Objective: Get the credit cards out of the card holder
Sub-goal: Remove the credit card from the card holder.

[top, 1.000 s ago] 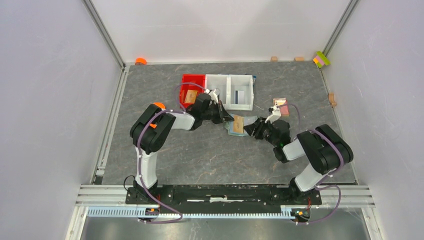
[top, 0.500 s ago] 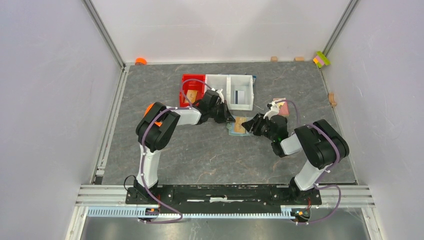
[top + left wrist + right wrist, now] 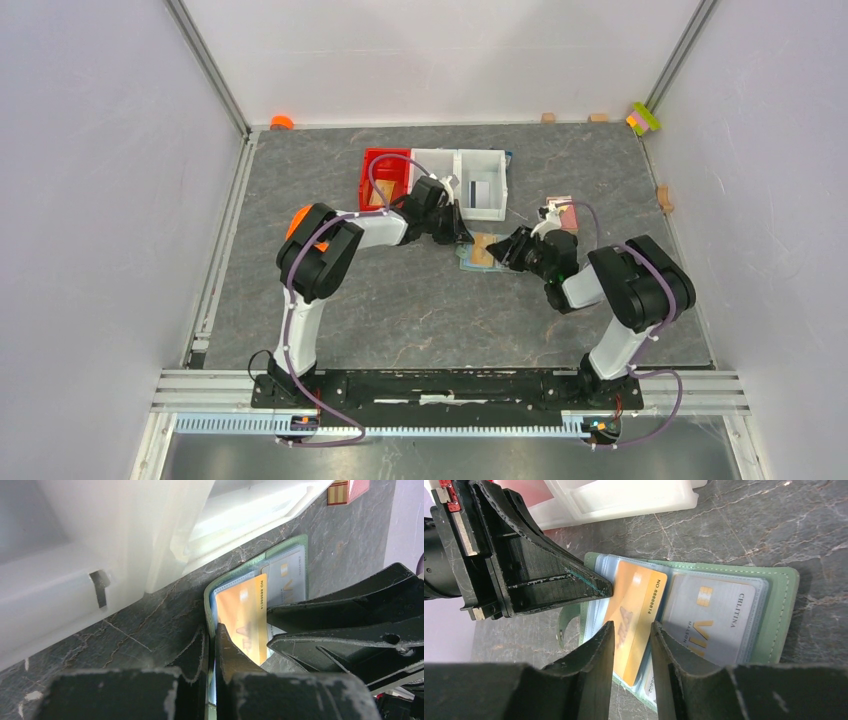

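Card holder: the card holder (image 3: 784, 610) lies open and flat on the table (image 3: 749, 530), just in front of the white bin (image 3: 624, 500), between the two arms.
Cards: the gold card (image 3: 636, 605) sits skewed on the left page, partly out of its sleeve; the grey card (image 3: 714, 625) is fully tucked in on the right page.
Left gripper: the left gripper (image 3: 606, 587) is clenched tight, tips at the holder's left edge; whether a sliver of the flap is nipped between them I can't make out from here.
Right gripper: the right gripper (image 3: 633, 626) has its jaws parted, standing over the near end of the gold card, with nothing held yet.
Step, as I read it: steady the holder, then draw the gold card out.
Risk, drag: if the left tips slip off the edge, the whole holder could slide along with the card.
Risk, miss: a thin card lying flat may skid out from under the closing jaws.
Risk, crowding: both grippers work close together, so a bump could shove the holder against the bin.
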Motion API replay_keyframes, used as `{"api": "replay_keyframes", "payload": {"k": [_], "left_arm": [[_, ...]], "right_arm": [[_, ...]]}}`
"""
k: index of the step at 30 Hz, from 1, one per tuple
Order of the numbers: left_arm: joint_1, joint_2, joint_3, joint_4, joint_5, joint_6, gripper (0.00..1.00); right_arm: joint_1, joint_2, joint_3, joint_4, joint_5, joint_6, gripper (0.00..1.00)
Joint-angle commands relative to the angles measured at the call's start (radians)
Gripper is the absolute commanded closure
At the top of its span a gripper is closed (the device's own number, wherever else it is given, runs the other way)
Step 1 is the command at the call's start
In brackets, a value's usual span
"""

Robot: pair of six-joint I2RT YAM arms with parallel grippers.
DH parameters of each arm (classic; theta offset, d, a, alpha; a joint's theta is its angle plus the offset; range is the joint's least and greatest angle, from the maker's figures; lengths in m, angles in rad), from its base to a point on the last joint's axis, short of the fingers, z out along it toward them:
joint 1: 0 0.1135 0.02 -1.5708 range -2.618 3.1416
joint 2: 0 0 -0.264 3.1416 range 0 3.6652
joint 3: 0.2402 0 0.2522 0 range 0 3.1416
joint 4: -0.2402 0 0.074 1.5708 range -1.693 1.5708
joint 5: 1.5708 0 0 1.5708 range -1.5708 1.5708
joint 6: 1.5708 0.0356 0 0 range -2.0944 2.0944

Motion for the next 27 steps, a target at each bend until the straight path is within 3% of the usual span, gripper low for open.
{"api": "replay_keyframes", "payload": {"k": [1, 9, 17, 27], "left_arm": [[-0.028, 0.054, 0.023, -0.094, -0.003, 0.055, 0.98], [-0.047, 0.079, 0.056, -0.133, 0.004, 0.064, 0.98], [-0.049, 0.082, 0.064, -0.145, 0.006, 0.068, 0.98], [-0.038, 0.037, 0.031, -0.141, -0.062, 0.069, 0.86]], "right_arm": [[-0.010, 0.031, -0.030, 0.089, -0.044, 0.048, 0.64], [-0.015, 0.052, -0.033, 0.147, -0.077, 0.071, 0.72], [-0.018, 0.021, -0.043, 0.173, -0.089, 0.059, 0.99], [-0.039, -0.116, -0.098, -0.005, 0.099, -0.008, 1.00]]}}
